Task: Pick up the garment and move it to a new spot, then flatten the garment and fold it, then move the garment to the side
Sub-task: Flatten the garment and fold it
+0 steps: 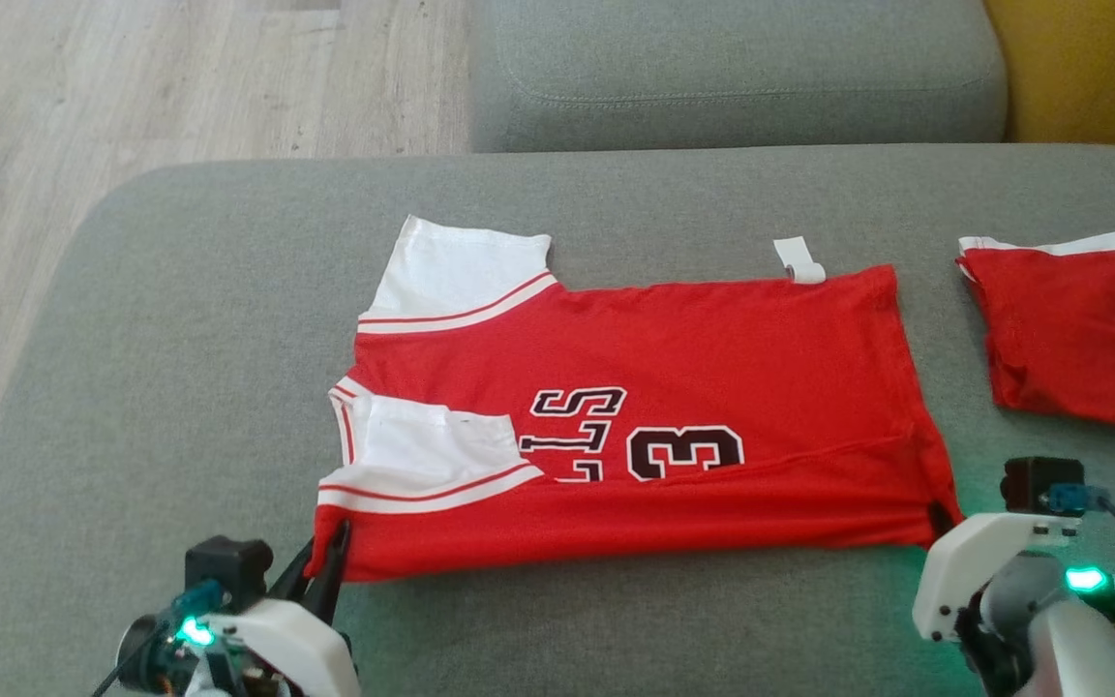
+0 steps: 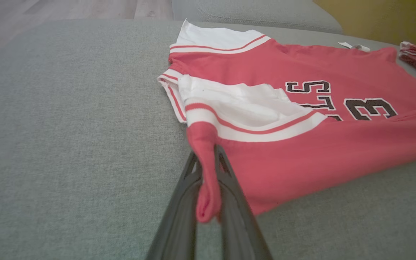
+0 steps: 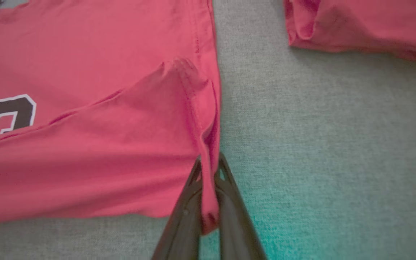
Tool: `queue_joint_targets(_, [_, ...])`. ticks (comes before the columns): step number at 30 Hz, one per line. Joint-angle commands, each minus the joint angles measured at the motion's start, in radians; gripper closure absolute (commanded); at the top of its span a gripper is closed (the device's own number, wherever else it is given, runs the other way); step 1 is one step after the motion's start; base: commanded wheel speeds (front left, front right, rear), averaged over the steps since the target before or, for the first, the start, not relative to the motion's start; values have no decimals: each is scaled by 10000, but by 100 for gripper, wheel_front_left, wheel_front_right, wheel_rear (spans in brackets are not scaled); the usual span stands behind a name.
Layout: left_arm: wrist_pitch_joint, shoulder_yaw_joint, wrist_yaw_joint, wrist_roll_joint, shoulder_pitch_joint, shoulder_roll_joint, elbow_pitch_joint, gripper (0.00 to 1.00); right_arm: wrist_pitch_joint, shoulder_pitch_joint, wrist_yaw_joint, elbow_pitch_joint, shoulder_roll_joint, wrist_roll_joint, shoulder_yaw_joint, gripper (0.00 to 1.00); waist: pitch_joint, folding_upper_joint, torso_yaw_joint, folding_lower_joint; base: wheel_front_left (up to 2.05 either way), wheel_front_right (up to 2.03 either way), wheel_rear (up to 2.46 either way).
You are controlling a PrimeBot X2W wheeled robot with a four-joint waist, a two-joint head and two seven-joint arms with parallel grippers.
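L gripper [image 2: 208,154] low, fingers fwd, pinching jersey [image 1: 712,339] near-left corner, R gripper [image 3: 209,160] likewise clamped on near-right hem corner

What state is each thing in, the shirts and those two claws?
red jersey: flat on the grey cushion, near edge folded over
left gripper: shut on its near shoulder corner
right gripper: shut on its near hem corner
second red garment: folded, lying apart
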Motion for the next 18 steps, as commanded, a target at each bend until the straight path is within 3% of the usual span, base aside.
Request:
queue_joint_targets(1, [5,337,45,-44,-290,289,-374,100,48,-256,65,-515,-78,43,175,100,34,-1,-2,1,0,0,0])
queue_joint_targets(7, [77,257,199,-32,-334,218,-667,100,508,263,65,-1801,-78,483,303,100,209,-1,-9,1,0,0,0])
queue_joint_targets(8, [3,271,258,-6,-360,204,-695,100,446,296,65,-1976,-78,608,334,12,238,-1,-10,1,0,0,0])
queue_joint_targets(9, [-104,290,328,36,-393,192,-716,20,423,316,65,-2075,-78,906,306,0,261,-1,-13,1,0,0,0])
queue_joint_targets(10, [-202,307,389,68,-431,176,-726,0,362,319,65,-2183,-78,1203,337,0,280,-1,-18,1,0,0,0])
queue_joint_targets(14, [-854,550,594,-14,-665,-18,-1043,0,-565,171,65,-2737,-78,2272,493,0,338,-1,-52,1,0,0,0])
queue_joint_targets(18, [-2089,866,735,-21,-995,-209,-1496,0,-2050,82,65,-3176,-78,2620,1023,0,388,-1,-132,1,0,0,0])
